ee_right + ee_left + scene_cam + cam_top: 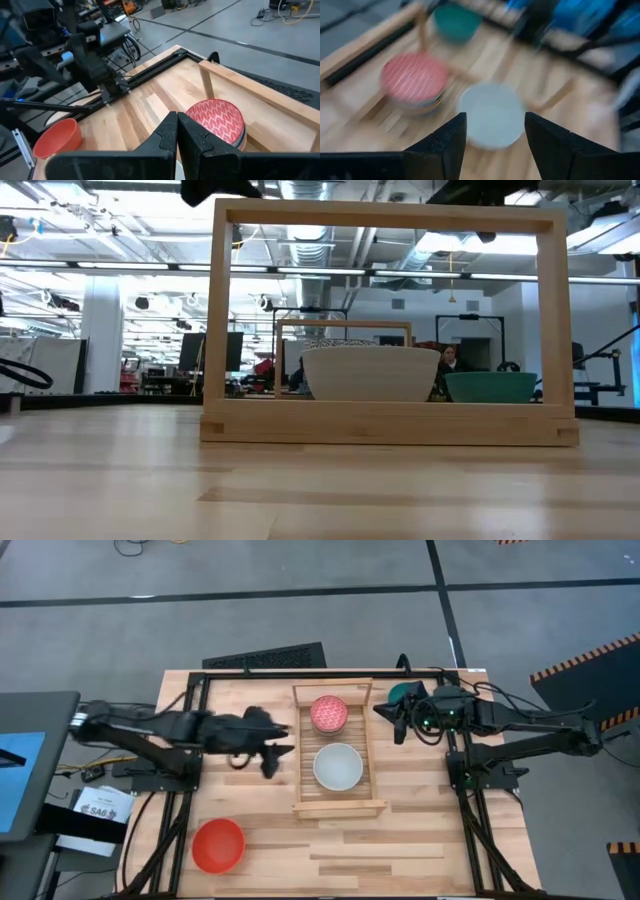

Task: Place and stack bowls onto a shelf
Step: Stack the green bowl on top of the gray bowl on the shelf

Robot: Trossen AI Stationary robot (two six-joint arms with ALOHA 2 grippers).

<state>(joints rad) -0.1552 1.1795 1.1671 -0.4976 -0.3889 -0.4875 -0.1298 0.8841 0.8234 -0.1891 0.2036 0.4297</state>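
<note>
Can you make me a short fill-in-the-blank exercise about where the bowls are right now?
1. The shelf holds the pink bowl and the ____ bowl.
2. The red bowl sits on the table, ____ the shelf.
3. The right end effector, fingers shut, is beside the ____ bowl at the table's far edge.
4. The left end effector has its fingers ____.

Missing words: white; off; teal; open

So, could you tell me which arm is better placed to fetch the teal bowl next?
Right. Its end effector hangs beside the teal bowl, right of the shelf; the left end effector is across the shelf.
</note>
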